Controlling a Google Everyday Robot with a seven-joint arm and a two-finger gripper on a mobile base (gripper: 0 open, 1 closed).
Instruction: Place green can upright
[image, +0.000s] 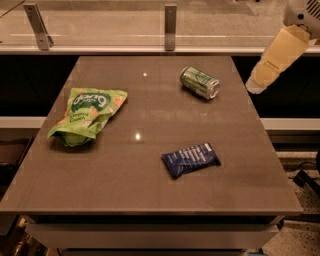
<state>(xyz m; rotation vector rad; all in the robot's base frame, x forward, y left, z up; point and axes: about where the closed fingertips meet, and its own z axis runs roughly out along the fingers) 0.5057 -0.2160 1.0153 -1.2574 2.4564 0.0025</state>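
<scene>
Camera view: green can (199, 82) lies sideways, left of the end effector (257, 85), whose grip I cannot tell.

green can (199, 82) lying sideways on table (125, 175), gripper (253, 87) beyond right edge; snack bag (87, 115) left, blue wrapper (190, 159) nearer

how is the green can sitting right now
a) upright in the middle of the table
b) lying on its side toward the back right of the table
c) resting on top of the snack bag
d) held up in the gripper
b: the green can lies on its side on the table, toward the back right, while the gripper hangs by the table's right edge, apart from the can.
</scene>
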